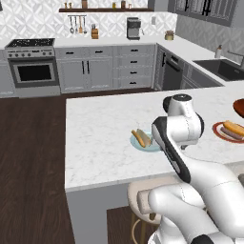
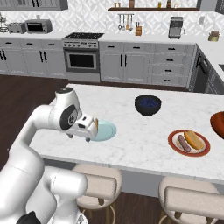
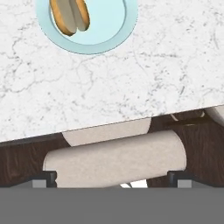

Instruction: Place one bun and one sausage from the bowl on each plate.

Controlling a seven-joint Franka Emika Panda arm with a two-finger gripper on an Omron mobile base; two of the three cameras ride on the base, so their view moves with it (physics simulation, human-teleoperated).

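Note:
The pale blue-green plate lies near the counter's front edge with a split bun on it. My gripper hangs open and empty above the counter's edge, just in front of this plate, with dark fingertips far apart. To the right, the red-rimmed plate carries a bun and a sausage. The reddish-brown wooden bowl is cut off at the frame edge; its contents are hidden.
A dark blue-black bowl stands behind the two plates. Two padded stools sit under the counter's front edge; one stool is right below my hand. My own arm blocks part of the pale plate in the left base view.

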